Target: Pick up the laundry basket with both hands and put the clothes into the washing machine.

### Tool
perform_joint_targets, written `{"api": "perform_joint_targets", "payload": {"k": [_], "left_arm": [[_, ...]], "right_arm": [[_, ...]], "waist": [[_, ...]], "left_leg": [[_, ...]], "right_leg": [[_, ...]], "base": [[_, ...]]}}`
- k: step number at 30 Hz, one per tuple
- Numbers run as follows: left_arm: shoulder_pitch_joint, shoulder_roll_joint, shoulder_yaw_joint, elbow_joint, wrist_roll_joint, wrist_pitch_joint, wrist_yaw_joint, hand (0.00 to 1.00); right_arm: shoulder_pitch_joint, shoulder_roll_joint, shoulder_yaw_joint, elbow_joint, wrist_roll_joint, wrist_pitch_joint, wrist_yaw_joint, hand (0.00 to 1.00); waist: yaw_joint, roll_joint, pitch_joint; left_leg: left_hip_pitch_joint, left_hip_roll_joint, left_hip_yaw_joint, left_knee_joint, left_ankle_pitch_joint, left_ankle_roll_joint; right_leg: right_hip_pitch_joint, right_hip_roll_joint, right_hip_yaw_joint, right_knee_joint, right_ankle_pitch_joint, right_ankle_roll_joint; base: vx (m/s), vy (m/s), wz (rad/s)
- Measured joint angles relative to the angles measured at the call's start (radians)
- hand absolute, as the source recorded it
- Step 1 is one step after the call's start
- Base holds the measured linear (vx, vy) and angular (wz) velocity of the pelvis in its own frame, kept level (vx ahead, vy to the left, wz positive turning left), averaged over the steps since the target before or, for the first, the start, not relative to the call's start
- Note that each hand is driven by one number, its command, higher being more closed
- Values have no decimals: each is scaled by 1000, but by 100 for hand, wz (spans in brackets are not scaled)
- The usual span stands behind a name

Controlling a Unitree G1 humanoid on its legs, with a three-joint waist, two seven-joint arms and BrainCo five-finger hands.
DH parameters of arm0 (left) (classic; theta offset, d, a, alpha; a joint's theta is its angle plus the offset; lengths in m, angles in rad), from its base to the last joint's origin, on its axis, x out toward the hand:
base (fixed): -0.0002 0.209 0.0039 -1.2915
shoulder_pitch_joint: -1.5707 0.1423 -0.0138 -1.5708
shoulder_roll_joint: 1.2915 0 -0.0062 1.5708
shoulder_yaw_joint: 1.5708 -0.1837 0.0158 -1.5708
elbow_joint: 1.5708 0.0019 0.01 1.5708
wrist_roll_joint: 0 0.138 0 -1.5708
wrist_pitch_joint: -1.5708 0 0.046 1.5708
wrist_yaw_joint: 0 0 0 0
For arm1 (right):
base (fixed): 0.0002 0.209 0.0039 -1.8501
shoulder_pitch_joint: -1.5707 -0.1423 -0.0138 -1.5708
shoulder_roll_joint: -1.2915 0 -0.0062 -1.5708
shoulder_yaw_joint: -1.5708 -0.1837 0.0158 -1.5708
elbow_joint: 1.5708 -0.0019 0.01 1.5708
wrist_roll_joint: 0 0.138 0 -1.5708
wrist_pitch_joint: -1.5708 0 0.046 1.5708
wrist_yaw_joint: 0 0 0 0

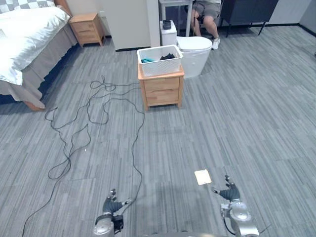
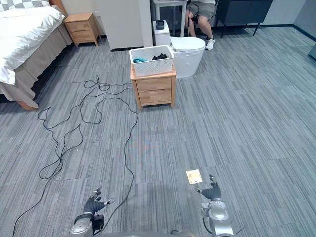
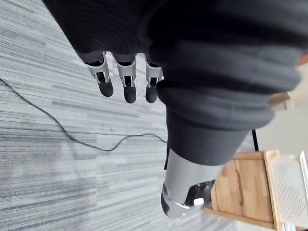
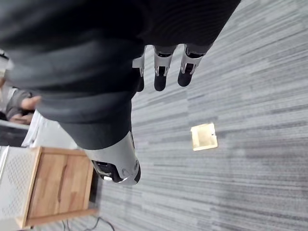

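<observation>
Left hand (image 1: 112, 205) and right hand (image 1: 230, 192) are hanging low, fingers relaxed and empty, while the laundry basket (image 1: 160, 65) is sitting well ahead on a wooden nightstand (image 1: 162, 91), probably light, stiff, best gripped at opposite rims.

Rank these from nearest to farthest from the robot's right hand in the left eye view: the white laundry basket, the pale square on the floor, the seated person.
1. The pale square: on the floor just ahead of the right hand, a little to its left.
2. The white laundry basket: on the wooden nightstand, farther ahead.
3. The seated person: beyond the basket, farthest back.
</observation>
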Motion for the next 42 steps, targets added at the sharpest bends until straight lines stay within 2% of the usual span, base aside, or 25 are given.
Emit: {"api": "perform_joint_targets", "payload": {"k": [2,5,10,19,22,24,27,28,29,30,31,32,34,35,37,38,39,40,41,42], "left_arm": [[4,10,19,13,-4,1,-1,0],[12,20,53,25,-5,10,-2,0],[23,24,90,30,-5,20,-2,0],[33,-1,92,29,-13,19,-1,0],[33,-8,92,29,-15,19,-1,0],[33,-11,92,26,-15,19,-1,0],[33,-15,89,9,-34,19,1,0],[36,-15,87,-11,-37,19,1,0],[36,-14,83,-23,-41,17,2,0],[37,-10,78,-23,-50,17,2,0],[36,-4,70,-26,-50,16,3,0],[27,10,58,-26,-52,17,6,0],[21,24,45,-26,-56,18,20,0],[3,32,41,-26,-56,18,21,0],[-35,31,38,-25,-57,17,21,0],[-56,27,35,-24,-56,16,21,0],[-79,29,28,-24,-56,16,21,0],[-90,32,22,-20,-55,14,21,0],[-89,32,16,-19,-54,14,21,0],[-84,27,9,-16,-53,15,20,0]], "right_arm": [[0,-5,-26,25,28,3,2,0],[-1,-8,-28,31,57,3,9,0],[0,-7,-91,62,89,4,21,0],[-8,-1,-116,85,129,9,19,0],[-10,13,-131,85,136,9,18,0],[-15,13,-132,85,136,10,17,0],[-41,12,-131,85,136,17,12,0],[-43,12,-128,85,136,21,9,0],[-39,11,-122,86,136,25,7,0],[-36,12,-105,86,136,26,4,0],[-34,13,-91,86,136,27,3,0],[-30,16,-72,86,136,32,2,0],[-31,15,-60,86,136,34,2,0],[-39,9,-53,86,136,34,2,0],[-59,-14,-42,83,136,33,2,0],[-68,-28,-41,81,136,33,2,0],[-68,-35,-39,70,135,32,2,0],[-55,-38,-39,52,134,31,1,0],[-46,-38,-38,44,131,30,1,0],[-29,-41,-26,41,127,29,2,0]], "waist": [[0,-4,-1],[1,-18,5],[2,-23,6],[14,-40,26],[27,-49,34],[31,-49,48],[52,-35,58],[52,-31,64],[56,-28,71],[54,-22,79],[51,-22,88],[49,-34,101],[48,-30,114],[45,-32,124],[17,-13,147],[-2,0,164],[-9,-10,174],[-13,-27,176],[-15,-33,173],[-25,-51,159]], "left_leg": [[2,1,-2,-22,6,8],[0,-1,2,-39,15,7],[0,-1,-1,-81,43,8],[-31,-1,-7,-78,43,8],[-56,-1,-2,-50,23,20],[-73,2,9,5,-17,22],[-129,7,46,136,-119,34],[-139,6,53,186,-168,41],[-135,2,57,223,-213,53],[-117,-1,51,250,-255,64],[-97,-5,47,262,-264,72],[-62,-16,45,273,-283,88],[-21,-18,42,268,-301,94],[13,-15,23,251,-302,95],[72,18,-18,196,-300,92],[103,38,-36,171,-294,76],[136,36,-55,146,-280,40],[174,32,-67,138,-289,2],[192,32,-68,138,-300,-17],[231,34,-80,165,-319,-50]], "right_leg": [[0,4,-9,-16,10,-13],[-2,4,-17,-33,12,-12],[-17,7,-23,-41,12,-12],[-39,7,-42,-48,7,-5],[-52,4,-41,-44,1,4],[-57,1,-34,-25,-7,12],[-122,-17,-12,101,-98,39],[-162,-35,-15,215,-166,76],[-212,-56,-31,366,-194,94],[-282,-84,-55,562,-205,99],[-328,-102,-63,682,-199,96],[-391,-122,-73,813,-230,91],[-450,-131,-92,841,-265,81],[-492,-128,-125,805,-276,71],[-541,-90,-164,653,-256,49],[-559,-59,-173,539,-206,37],[-582,-46,-178,380,-109,42],[-594,-36,-182,248,-10,20],[-595,-28,-185,211,32,-5],[-600,-34,-173,239,157,-97]], "base": [[-93,-23,7],[-88,-23,-4],[-58,-28,1],[20,-7,3],[63,18,0],[68,29,-15],[88,45,-30],[121,127,-22],[131,151,-17],[135,149,-10],[288,151,1],[329,146,0],[341,111,2],[569,69,39],[571,24,61],[454,-11,67],[623,-37,70],[657,-57,54],[724,-107,50],[909,-179,32]]}}
